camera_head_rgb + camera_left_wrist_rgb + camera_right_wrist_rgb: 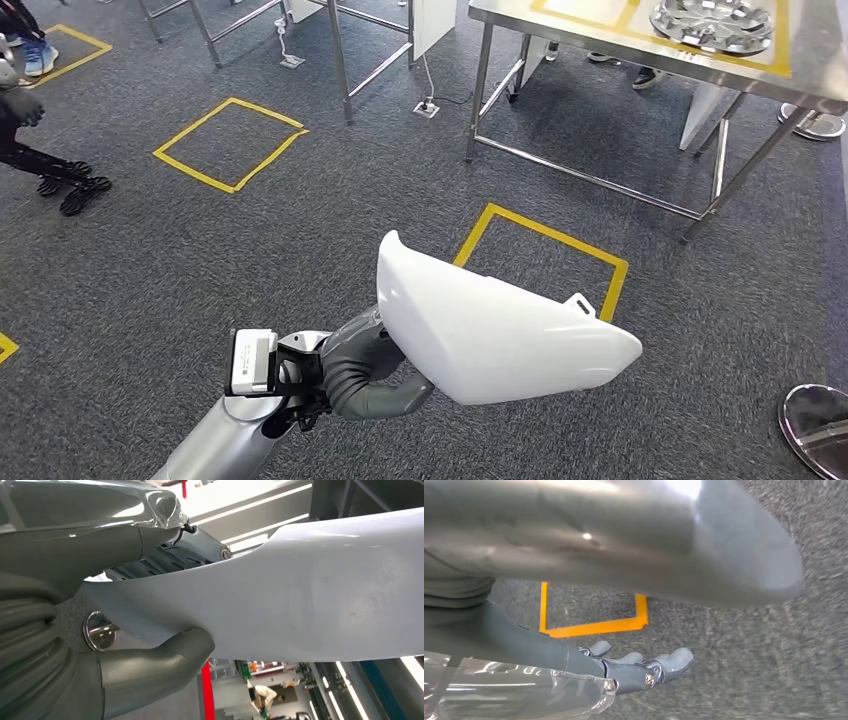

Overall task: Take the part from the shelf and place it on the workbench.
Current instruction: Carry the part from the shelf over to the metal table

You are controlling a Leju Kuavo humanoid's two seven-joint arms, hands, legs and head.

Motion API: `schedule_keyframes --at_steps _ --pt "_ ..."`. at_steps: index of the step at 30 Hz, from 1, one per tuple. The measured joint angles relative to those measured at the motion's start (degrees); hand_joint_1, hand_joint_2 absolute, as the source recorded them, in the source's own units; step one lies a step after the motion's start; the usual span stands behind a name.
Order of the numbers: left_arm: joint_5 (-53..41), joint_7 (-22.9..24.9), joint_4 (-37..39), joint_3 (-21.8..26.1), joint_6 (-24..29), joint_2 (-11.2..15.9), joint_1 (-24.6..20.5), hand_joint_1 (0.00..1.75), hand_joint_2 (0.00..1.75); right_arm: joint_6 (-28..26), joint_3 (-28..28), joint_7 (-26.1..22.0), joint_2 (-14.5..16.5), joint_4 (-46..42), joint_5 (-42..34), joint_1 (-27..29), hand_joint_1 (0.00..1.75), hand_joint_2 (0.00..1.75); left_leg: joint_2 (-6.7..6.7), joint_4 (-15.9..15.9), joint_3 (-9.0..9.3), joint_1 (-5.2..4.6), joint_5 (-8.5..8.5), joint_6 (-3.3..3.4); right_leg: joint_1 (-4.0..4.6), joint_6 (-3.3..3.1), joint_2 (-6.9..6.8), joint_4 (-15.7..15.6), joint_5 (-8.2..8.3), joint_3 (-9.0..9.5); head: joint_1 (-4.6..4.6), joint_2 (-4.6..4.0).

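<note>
Over grey carpet, the left robot hand grips a smooth, curved white part.

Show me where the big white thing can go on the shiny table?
The workbench has bare steel along its front edge, outside the yellow tape outline, and some inside it to the left of the round metal part. That round part crowds the right. The left hand holds the white part.
</note>
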Motion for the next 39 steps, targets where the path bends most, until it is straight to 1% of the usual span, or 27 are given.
schedule_keyframes --at_steps 1,2,3,5,6,7,9,11,13,14,15,16,17,18,20,22,24,25,26,28,30,31,32,34,36,37,39 --pt "-0.10 0.07 0.02 -0.05 0.06 -0.01 0.05 1.75 1.75 0.03 0.00 -0.06 0.04 0.02 0.01 0.08 0.00 0.00 0.71 0.01 -0.02 -0.03 -0.03 -0.01 -0.01 0.01 -0.15 0.06 0.36 0.27 0.01 0.00" --pt "-0.18 0.13 0.02 -0.10 0.16 -0.02 0.07 1.75 1.75 0.02 0.00 -0.16 0.02 0.03 0.01 0.16 0.00 0.00 1.37 0.03 0.00 -0.04 -0.07 -0.06 -0.01 -0.05 -0.44 -2.41 1.65 1.82 0.01 0.00" --pt "-0.22 0.17 0.02 -0.13 0.30 -0.04 0.07 1.75 1.75 0.02 0.00 -0.27 -0.04 0.03 0.02 0.21 0.00 0.00 1.97 0.05 0.08 -0.04 -0.16 -0.17 0.00 -0.17 -1.20 -6.67 3.38 4.32 0.02 0.00" --pt "-0.31 0.27 0.01 -0.11 0.64 -0.06 0.05 1.75 1.75 0.02 0.00 -0.49 -0.14 0.03 0.06 0.10 0.00 0.00 3.02 0.16 0.17 -0.34 -0.43 -0.61 0.24 -0.66 -3.01 -14.34 5.60 8.65 -0.02 0.00" --pt "-0.37 0.33 0.01 -0.10 0.75 -0.06 0.04 1.75 1.75 0.05 0.00 -0.54 -0.13 0.03 0.09 0.05 0.00 0.00 3.45 0.21 0.21 -0.49 -0.54 -0.87 0.38 -0.98 -3.46 -16.14 5.92 9.60 -0.06 0.00" --pt "-0.42 0.40 0.00 -0.09 0.81 -0.06 0.03 1.75 1.75 0.09 0.00 -0.57 -0.11 0.03 0.12 0.04 0.00 0.00 3.87 0.23 0.23 -0.60 -0.59 -1.13 0.55 -1.32 -3.30 -16.53 5.83 9.67 -0.10 0.00" --pt "-0.53 0.51 -0.01 -0.06 0.83 -0.13 -0.02 1.75 1.75 0.22 0.00 -0.62 -0.08 0.03 0.14 0.18 0.00 0.00 4.21 0.28 0.24 -0.44 -0.77 -1.75 0.52 -1.95 -2.21 -16.58 6.06 9.41 -0.14 0.00" --pt "-0.66 0.60 -0.05 0.00 0.83 -0.20 -0.06 1.75 1.75 0.38 0.00 -0.75 -0.11 0.03 0.14 0.20 0.00 0.00 2.03 2.59 -0.83 -0.15 -2.47 -2.53 0.22 -2.54 -1.26 -16.70 6.34 9.32 -0.21 0.00" --pt "-0.83 0.62 -0.06 0.11 0.83 -0.07 0.09 1.75 1.75 0.60 0.01 -0.92 -0.11 0.03 0.20 0.05 0.00 0.00 -0.78 9.51 -4.13 0.10 -6.13 -3.01 0.04 -2.95 -0.27 -16.73 6.56 9.07 -0.29 0.00" --pt "-0.93 0.62 -0.05 0.17 0.84 0.05 0.26 1.75 1.75 0.71 0.01 -1.00 -0.08 0.03 0.25 -0.01 0.00 0.00 -1.33 13.77 -6.21 0.16 -7.91 -3.10 0.04 -3.08 0.26 -16.73 6.63 8.92 -0.28 0.00" --pt "-1.07 0.62 -0.04 0.22 0.84 0.16 0.44 1.75 1.75 0.81 0.02 -1.04 -0.04 0.03 0.30 -0.01 0.00 0.00 -1.50 16.95 -7.83 0.18 -8.89 -3.12 0.04 -3.13 0.86 -16.72 6.69 8.81 -0.29 0.00" --pt "-1.19 0.62 -0.04 0.25 0.85 0.23 0.59 1.75 1.75 0.89 0.02 -1.08 -0.02 0.03 0.37 0.02 0.00 0.00 -1.58 18.16 -8.50 0.20 -8.75 -3.09 0.05 -3.12 1.49 -16.72 6.76 8.77 -0.28 0.00" --pt "-1.30 0.62 -0.05 0.26 0.86 0.27 0.66 1.75 1.75 0.92 0.02 -1.12 -0.01 0.03 0.41 0.05 0.00 0.00 -1.73 17.02 -8.00 0.24 -7.52 -3.00 0.04 -3.05 2.15 -16.71 6.82 8.79 -0.28 0.00" --pt "-1.38 0.62 -0.05 0.27 0.87 0.29 0.68 1.75 1.75 0.95 0.02 -1.15 -0.01 0.03 0.46 0.05 0.00 0.00 -2.18 13.70 -6.36 0.28 -5.48 -2.84 0.04 -2.94 2.81 -16.71 6.90 8.83 -0.28 0.00" --pt "-1.43 0.62 -0.09 0.30 0.89 0.30 0.62 1.75 1.75 1.00 0.04 -1.23 0.05 0.03 0.57 -0.07 0.00 0.00 -4.67 5.18 -2.10 0.42 -1.89 -2.40 0.09 -2.58 4.09 -16.61 7.05 8.76 -0.27 0.00" --pt "-1.48 0.62 -0.13 0.32 0.92 0.33 0.59 1.75 1.75 1.02 0.06 -1.33 0.16 0.03 0.63 -0.17 0.00 0.00 -6.14 0.91 -0.02 0.33 -0.86 -1.93 0.06 -1.92 5.32 -16.58 7.35 8.34 -0.26 0.00" --pt "-1.51 0.61 -0.15 0.30 1.01 0.32 0.55 1.75 1.75 1.03 0.07 -1.40 0.20 0.03 0.64 -0.03 0.00 0.00 -5.02 0.48 0.19 0.24 -0.70 -1.26 -0.15 -1.16 6.37 -16.71 7.75 7.88 -0.25 0.00" --pt "-1.53 0.61 -0.15 0.27 1.09 0.28 0.51 1.75 1.75 1.04 0.07 -1.43 0.22 0.04 0.65 0.09 0.00 0.00 -4.37 0.35 0.28 0.29 -0.50 -0.84 -0.12 -0.89 5.88 -16.36 7.58 7.52 -0.20 0.00" --pt "-1.55 0.60 -0.16 0.25 1.21 0.25 0.46 1.75 1.75 1.08 0.07 -1.44 0.20 0.05 0.67 0.13 0.00 0.00 -3.65 0.17 0.35 0.38 -0.28 -0.46 -0.01 -0.68 4.70 -15.12 6.76 6.79 0.02 0.00" --pt "-1.61 0.57 -0.17 0.21 1.43 0.29 0.42 1.75 1.75 1.27 0.14 -1.45 0.17 0.08 0.85 0.02 0.00 0.00 -2.26 0.04 0.29 0.35 -0.09 -0.03 0.27 -0.38 1.44 -8.96 3.24 3.83 0.46 0.00" --pt "-1.65 0.55 -0.15 0.15 1.54 0.41 0.51 1.75 1.75 1.60 0.40 -1.46 0.22 0.10 1.10 -0.09 0.00 0.00 -0.98 0.06 0.13 0.21 -0.09 0.04 0.25 -0.11 0.11 -1.47 -0.01 0.59 0.62 0.00" --pt "-1.66 0.55 -0.14 0.10 1.56 0.45 0.53 1.75 1.75 1.75 0.57 -1.48 0.28 0.11 1.19 -0.04 0.00 0.00 -0.47 0.08 0.09 0.18 -0.10 0.04 0.22 -0.06 -0.08 0.07 -0.29 0.15 0.63 0.00" --pt "-1.66 0.55 -0.14 0.03 1.57 0.46 0.53 1.75 1.75 1.84 0.75 -1.51 0.29 0.11 1.28 0.03 0.00 0.00 -0.08 0.08 0.10 0.18 -0.11 0.03 0.17 -0.08 -0.19 -0.90 0.50 0.99 0.63 0.00" --pt "-1.65 0.55 -0.13 -0.10 1.60 0.45 0.46 1.75 1.75 1.97 0.98 -1.64 0.14 0.12 1.50 0.11 0.00 0.00 0.42 0.12 0.22 0.17 -0.20 -0.15 0.09 -0.26 -0.61 -8.81 3.60 5.65 0.65 0.00" --pt "-1.58 0.56 -0.14 -0.20 1.64 0.44 0.35 1.75 1.75 2.05 1.09 -1.83 -0.04 0.12 1.74 0.04 0.00 0.00 0.62 0.33 0.18 -0.10 -0.43 -0.55 0.15 -0.73 -0.97 -15.60 5.47 9.47 0.60 0.00" --pt "-1.54 0.57 -0.15 -0.25 1.68 0.44 0.30 1.75 1.75 2.07 1.14 -1.89 -0.05 0.12 1.86 0.01 0.00 0.00 0.63 0.44 0.12 -0.26 -0.53 -0.49 0.18 -0.92 -1.05 -16.84 5.62 10.14 0.56 0.00" --pt "-1.49 0.60 -0.15 -0.36 1.75 0.49 0.24 1.75 1.75 2.09 1.25 -1.91 0.01 0.12 1.97 -0.01 0.00 0.00 0.58 0.50 0.05 -0.41 -0.55 -0.02 0.24 -1.11 -0.94 -16.93 5.75 10.20 0.50 0.00"
